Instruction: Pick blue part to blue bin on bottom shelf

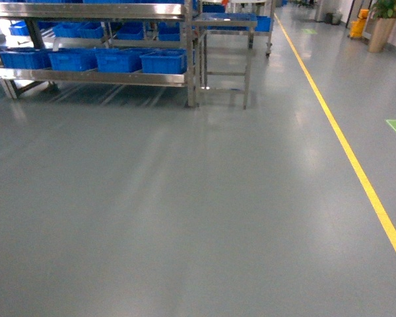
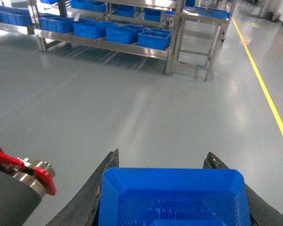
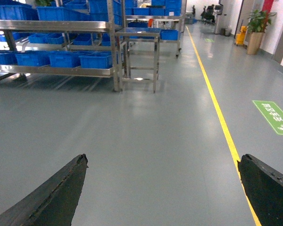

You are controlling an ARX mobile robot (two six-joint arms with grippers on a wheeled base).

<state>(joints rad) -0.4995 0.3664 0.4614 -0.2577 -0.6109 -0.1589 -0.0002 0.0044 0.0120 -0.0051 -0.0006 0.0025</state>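
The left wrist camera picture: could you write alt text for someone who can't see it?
A blue part sits clamped in the left gripper at the bottom of the frame. Beyond a stretch of grey floor, blue bins line the bottom shelf of a steel rack.

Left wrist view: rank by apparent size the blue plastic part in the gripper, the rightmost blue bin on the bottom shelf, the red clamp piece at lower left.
1. Blue plastic part, far the largest, though nearness inflates it.
2. Red clamp piece.
3. Rightmost blue bin; close to the clamp in size, and distance shrinks it.
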